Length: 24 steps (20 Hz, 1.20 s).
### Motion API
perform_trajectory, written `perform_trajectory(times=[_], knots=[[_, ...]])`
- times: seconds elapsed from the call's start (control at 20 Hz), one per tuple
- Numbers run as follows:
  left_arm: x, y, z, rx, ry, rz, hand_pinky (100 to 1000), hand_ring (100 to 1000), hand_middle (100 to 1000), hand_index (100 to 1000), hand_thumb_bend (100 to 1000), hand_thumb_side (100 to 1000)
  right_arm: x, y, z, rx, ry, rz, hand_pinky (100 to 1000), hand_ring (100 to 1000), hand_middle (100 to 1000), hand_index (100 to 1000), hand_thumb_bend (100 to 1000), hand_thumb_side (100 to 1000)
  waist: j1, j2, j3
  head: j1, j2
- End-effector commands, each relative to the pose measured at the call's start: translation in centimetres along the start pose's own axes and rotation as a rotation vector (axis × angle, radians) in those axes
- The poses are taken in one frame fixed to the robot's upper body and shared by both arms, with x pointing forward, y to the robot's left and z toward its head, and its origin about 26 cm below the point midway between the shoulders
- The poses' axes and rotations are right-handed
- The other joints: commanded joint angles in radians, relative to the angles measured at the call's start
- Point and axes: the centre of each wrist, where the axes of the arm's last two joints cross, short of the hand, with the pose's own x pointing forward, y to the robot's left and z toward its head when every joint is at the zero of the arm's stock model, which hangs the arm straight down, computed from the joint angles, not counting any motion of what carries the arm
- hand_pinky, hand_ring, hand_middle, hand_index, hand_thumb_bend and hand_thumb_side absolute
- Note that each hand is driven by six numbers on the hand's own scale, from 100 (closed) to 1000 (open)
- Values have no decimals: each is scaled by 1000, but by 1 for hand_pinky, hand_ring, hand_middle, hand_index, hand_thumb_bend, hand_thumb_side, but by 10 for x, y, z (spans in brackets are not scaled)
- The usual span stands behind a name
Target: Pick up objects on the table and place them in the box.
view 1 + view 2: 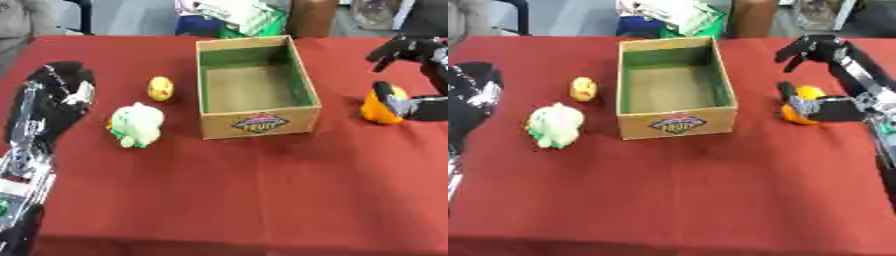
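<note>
Red cloth covers the table (262,200). Our left hand (59,85) rests idle, its fingers unreadable. We judge the pale green plush (136,125) soft and light, best taken round its body. Beside it sits the small yellow toy (160,88), then the empty box (258,125). Our right hand (820,107) has its thumb in the air above the orange toy (798,111), upper fingers spread above it.

You get even, fairly bright overhead light with no glare on the red tablecloth (262,190). The box (255,85) casts only a soft shadow, and both views look smeared throughout.
</note>
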Motion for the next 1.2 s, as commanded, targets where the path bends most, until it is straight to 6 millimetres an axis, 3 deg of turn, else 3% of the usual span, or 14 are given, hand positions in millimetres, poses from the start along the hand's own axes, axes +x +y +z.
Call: perform_trajectory(times=[0.05,0.2,0.65,1.2], knots=[[6,5,-4,6,-23,-7,715,589,540,672,232,203,-1,-14,4,10,10,49,582,728,654,782,174,216,-1,-15,1,-7,5],[6,5,-4,5,-23,-8,715,589,540,672,233,203,-7,-17,10,30,41,68,595,741,683,797,176,229,-3,-16,3,-10,5],[5,5,-4,2,-20,-9,715,589,540,672,232,203,-33,-19,41,209,224,166,729,868,829,851,277,408,-8,-18,3,-23,5],[4,5,-3,2,-17,-8,715,590,539,672,230,203,-62,-2,63,306,494,277,739,853,835,867,327,534,-7,-21,9,-40,5]])
